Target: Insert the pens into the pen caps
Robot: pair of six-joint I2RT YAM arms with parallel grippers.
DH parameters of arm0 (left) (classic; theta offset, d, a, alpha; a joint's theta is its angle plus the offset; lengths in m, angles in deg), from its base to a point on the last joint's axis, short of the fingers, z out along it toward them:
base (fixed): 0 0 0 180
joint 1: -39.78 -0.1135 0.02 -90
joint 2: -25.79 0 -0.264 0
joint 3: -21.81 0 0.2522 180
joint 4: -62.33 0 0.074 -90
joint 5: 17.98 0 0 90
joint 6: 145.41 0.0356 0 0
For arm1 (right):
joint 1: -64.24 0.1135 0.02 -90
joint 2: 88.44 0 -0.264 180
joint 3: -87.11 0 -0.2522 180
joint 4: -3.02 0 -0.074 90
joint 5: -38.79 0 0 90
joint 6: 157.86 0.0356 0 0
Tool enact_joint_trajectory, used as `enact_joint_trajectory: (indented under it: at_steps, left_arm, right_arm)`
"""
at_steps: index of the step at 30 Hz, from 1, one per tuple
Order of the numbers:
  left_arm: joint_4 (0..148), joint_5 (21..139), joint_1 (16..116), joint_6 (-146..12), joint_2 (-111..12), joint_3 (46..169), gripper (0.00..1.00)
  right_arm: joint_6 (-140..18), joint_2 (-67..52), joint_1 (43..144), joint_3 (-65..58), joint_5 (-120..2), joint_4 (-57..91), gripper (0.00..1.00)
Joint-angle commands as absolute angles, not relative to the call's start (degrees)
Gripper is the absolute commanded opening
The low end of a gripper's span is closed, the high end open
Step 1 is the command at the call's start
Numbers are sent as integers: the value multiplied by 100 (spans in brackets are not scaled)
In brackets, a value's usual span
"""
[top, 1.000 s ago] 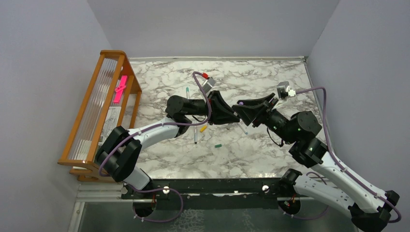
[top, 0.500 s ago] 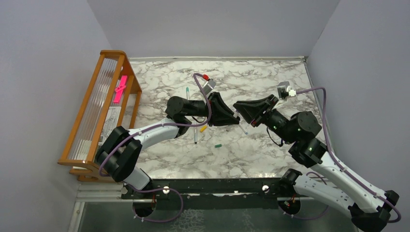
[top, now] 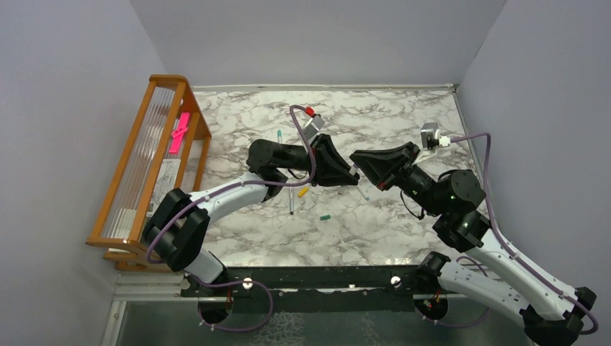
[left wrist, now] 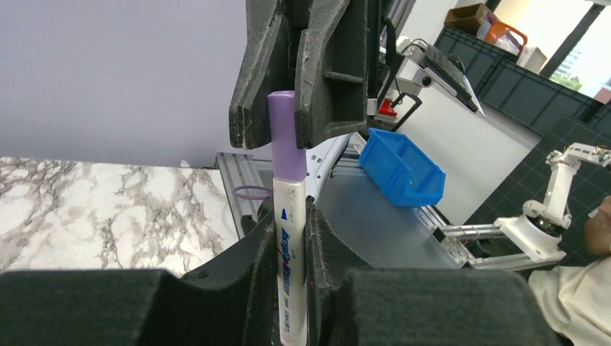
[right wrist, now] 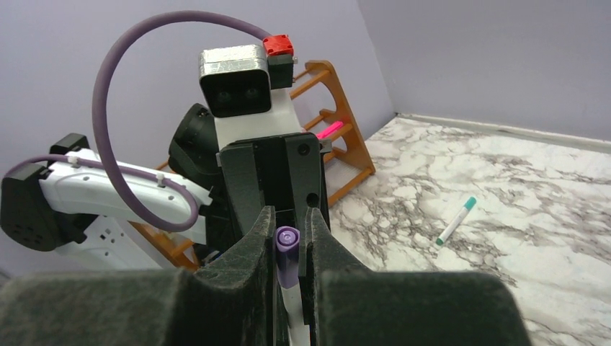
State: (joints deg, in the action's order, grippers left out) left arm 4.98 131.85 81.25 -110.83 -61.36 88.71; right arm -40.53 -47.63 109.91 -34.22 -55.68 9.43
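1. Marble table (top: 403, 115) lies below, and both arms meet in mid-air above its middle.
2. Left gripper (left wrist: 292, 216) is clamped on the pen (left wrist: 290, 267) by its white barrel.
3. Right gripper (right wrist: 288, 232) pinches the purple cap (left wrist: 283, 133), which sits over the pen's end.
4. Both parts look like light, stiff, slick plastic, so hold the barrel mid-length and the cap by its sides, then press straight along the axis.

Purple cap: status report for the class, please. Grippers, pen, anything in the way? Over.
Left gripper shut on pen barrel. Right gripper shut on purple cap. Cap sits atop upright pen. No obstruction seen.
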Motion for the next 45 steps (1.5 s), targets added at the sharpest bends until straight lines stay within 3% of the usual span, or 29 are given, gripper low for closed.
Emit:
enact_joint_trajectory:
  at_steps: [1,15,37,45]
  left_arm:
    - [231,13133,8048,-11043,-6069,9419,0]
    - [216,12949,7977,-11227,-6262,10119,0]
    - [1199,12520,7670,-10662,-6169,10572,0]
    - [1235,12443,7669,-10638,-6273,10608,0]
  right_arm:
    - [-3964,-4603,11030,-3648,-6378,1632,1]
    - [-3693,-4345,11034,-4331,-7224,1599,1]
    - [-4043,-4501,11038,-4273,-6213,3448,1]
    - [-3898,-4487,11038,-4492,-6377,3294,1]
